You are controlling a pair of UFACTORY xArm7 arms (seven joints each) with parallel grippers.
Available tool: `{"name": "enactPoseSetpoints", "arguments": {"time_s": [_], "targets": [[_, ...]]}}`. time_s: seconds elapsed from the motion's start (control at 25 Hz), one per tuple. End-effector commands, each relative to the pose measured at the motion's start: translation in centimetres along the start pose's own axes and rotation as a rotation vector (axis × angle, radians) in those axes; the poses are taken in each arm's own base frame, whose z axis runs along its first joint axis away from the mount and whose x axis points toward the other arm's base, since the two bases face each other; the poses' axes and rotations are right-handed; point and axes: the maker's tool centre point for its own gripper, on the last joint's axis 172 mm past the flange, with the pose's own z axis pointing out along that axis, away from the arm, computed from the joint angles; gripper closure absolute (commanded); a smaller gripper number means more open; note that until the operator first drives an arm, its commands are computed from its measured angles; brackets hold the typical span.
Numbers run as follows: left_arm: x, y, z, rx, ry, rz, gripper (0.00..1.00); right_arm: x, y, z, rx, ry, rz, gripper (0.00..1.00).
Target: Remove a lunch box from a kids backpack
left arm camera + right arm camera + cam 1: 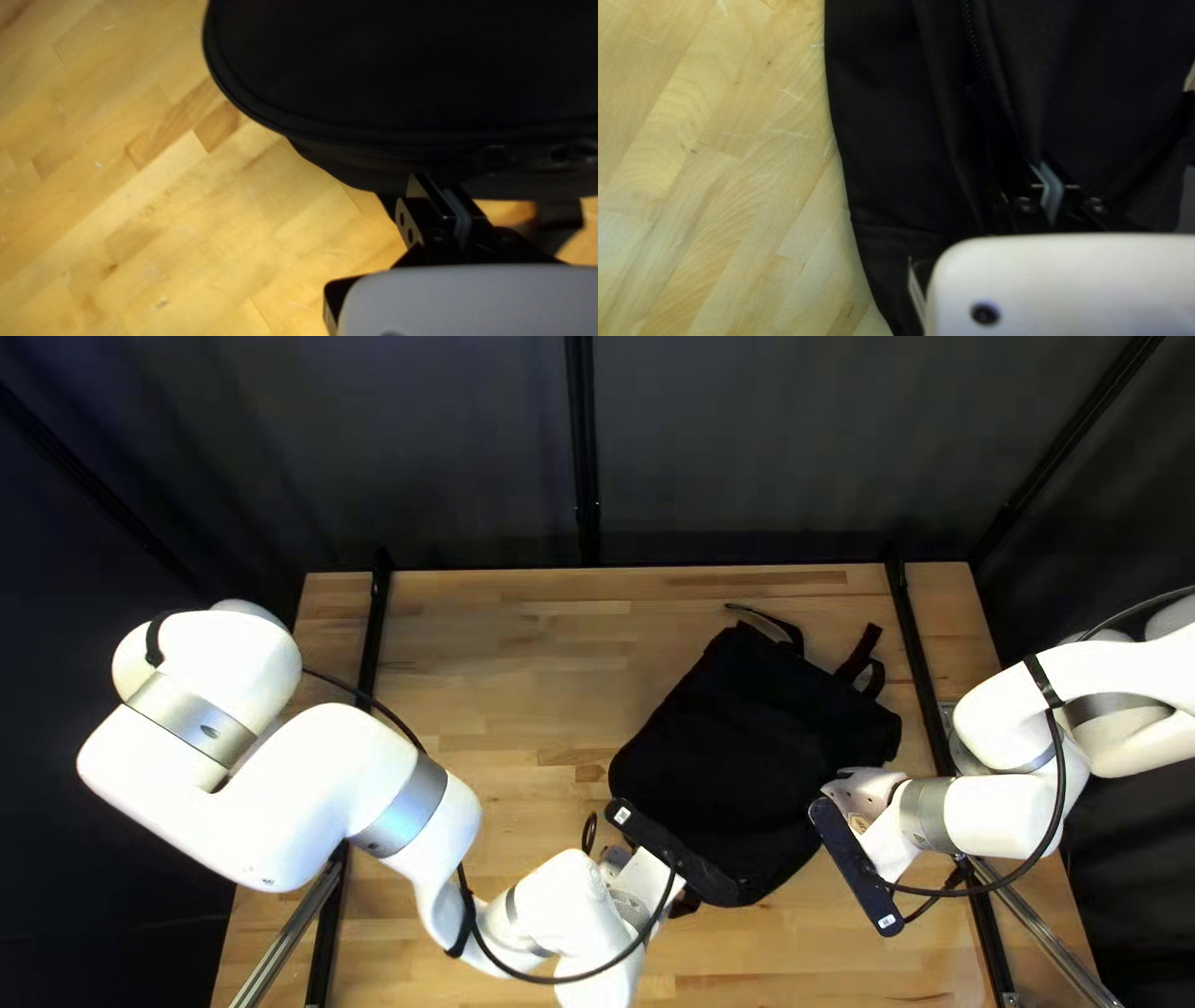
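Top left view: matte black backpack (747, 747).

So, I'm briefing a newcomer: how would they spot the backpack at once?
On the pale wooden table, between the white left arm and right arm, lies the backpack. It's black cloth with straps at its far end, unlike the hard white arms beside it.

The backpack (747, 747) near the right edge of the worktop (498, 629) is matt cloth (its zipper (973, 43) finely ridged). The worktop is smooth wood; the left arm (324, 765) has glossy casing and satin metal bands (405, 809).
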Motion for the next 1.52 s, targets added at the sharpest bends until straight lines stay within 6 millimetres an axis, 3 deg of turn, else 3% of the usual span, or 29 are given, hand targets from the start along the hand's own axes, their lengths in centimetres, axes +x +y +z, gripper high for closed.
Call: {"name": "enactPoseSetpoints", "arguments": {"time_s": [0.04,0.32,0.88,1.52], "targets": [[0.3,-1.4,0.2,0.005,0.002,-0.006,1.00,0.0,0.2,0.0,0.003,-0.003,-0.002,1.00],[0.9,-3.5,0.0,0.020,0.016,-0.005,1.00,-0.2,0.3,0.2,0.009,0.000,-0.006,1.00],[1.6,-8.9,2.3,0.055,0.007,-0.038,1.00,-0.4,0.4,0.3,0.011,0.001,-0.014,1.00],[3.6,-12.1,4.3,0.068,-0.002,-0.060,1.00,-0.5,0.8,0.6,0.015,0.007,-0.028,1.00]]}}
